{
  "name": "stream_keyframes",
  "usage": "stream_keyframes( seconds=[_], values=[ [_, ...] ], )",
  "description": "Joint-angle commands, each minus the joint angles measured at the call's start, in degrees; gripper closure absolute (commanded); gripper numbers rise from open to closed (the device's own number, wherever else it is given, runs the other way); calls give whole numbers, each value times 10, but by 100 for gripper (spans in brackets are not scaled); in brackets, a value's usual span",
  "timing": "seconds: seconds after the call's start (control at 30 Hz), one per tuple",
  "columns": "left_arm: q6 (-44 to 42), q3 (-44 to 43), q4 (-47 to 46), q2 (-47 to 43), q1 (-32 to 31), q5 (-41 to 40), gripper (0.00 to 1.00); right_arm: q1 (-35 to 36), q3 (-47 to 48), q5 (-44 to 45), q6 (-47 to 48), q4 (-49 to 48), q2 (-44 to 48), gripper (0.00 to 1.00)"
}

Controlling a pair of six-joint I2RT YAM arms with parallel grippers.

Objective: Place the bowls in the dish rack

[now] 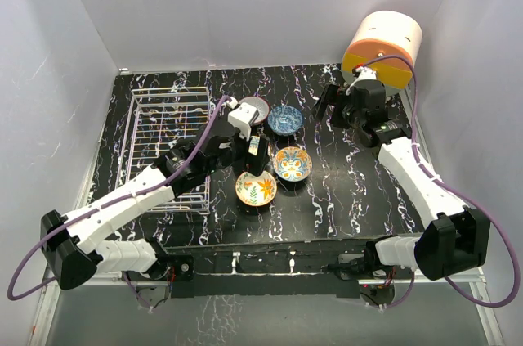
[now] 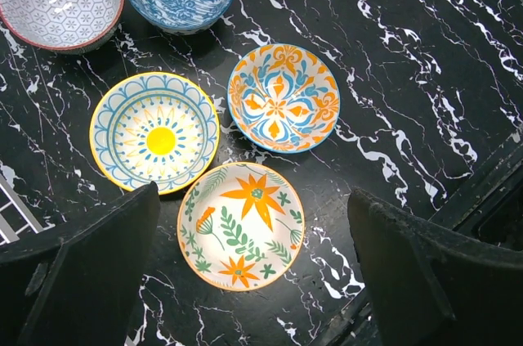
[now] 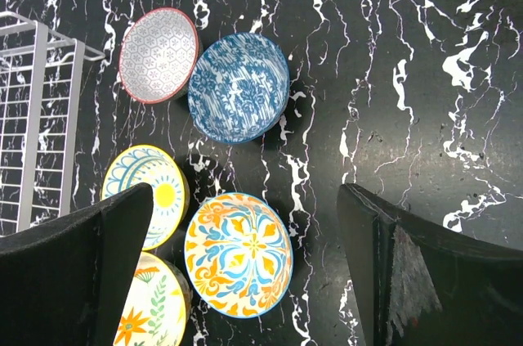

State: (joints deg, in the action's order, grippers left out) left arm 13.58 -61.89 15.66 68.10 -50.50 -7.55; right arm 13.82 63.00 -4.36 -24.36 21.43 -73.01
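I judge the first pick pending: left gripper (image 2: pixel 252 219) spread above orange-flowered round ceramic bowl (image 2: pixel 241 235); right gripper (image 3: pixel 245 195) spread, empty. Next: descend, clamp rim.

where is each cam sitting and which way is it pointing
Top external: high behind the arm bases, looking down on table, left arm, right arm, dish rack.
Left wrist: above the bowls, facing down; its open fingers flank the floral bowl.
Right wrist: facing down at bowls and dish rack corner; its open fingers at bottom.
Both wrist views share the blue bowl.
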Motion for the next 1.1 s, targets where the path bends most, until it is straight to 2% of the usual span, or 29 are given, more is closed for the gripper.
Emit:
stream_keyframes(
  seconds=[0.0, 0.2, 0.43, 0.53, 0.77, 0.93, 1.07],
  values=[
    [4, -7, -8, 11, -4, -12, 3, 2, 38, 24, -11, -27, 12, 2],
    [2, -19, 3, 53, -19, -38, 3, -5, 15, 38, -23, -44, 24, 2],
    [-49, -21, -48, 91, -150, -121, 3, -43, -25, 70, -27, -56, 35, 2],
    [-63, -16, -71, 125, -186, -145, 3, -70, -41, 76, -36, -57, 39, 2],
    [-94, 34, -188, 184, -195, -139, 7, -109, -55, 75, -39, -61, 35, 2],
    [-171, 33, -274, 258, -194, -170, 10, -120, -67, 55, -53, -80, 31, 1],
    [-204, 8, -292, 308, -190, -142, 12, -125, -68, 40, -58, -82, 23, 2]
  ],
)
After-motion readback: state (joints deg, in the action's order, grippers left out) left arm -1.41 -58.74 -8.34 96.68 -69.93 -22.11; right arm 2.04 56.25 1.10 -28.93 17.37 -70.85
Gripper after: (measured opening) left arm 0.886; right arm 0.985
